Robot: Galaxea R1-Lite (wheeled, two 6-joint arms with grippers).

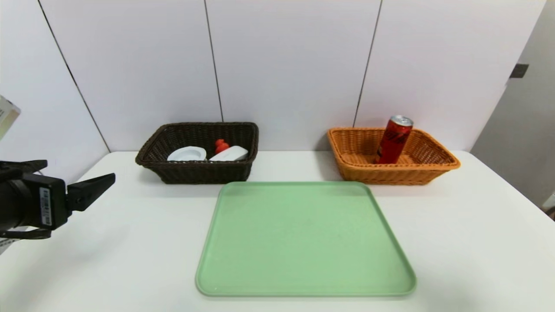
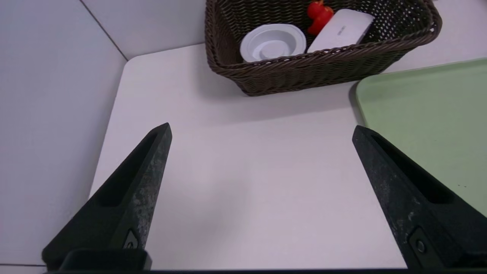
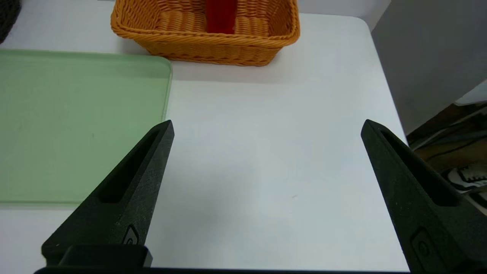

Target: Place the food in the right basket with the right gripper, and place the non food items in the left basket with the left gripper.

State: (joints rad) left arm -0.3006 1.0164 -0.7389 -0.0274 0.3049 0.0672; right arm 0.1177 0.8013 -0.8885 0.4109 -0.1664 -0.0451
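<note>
1 red can stands tilted inside the orange basket, well beyond the right gripper, whose fingers are spread wide and hold nothing. 3 non-food items lie in the dark basket, ahead of the left gripper, also spread and unloaded: 1 red duck, 1 white flat box, 1 white ribbed disc. 1 green tray carries nothing. Judgement: sorting looks complete, nothing left to move.
</note>
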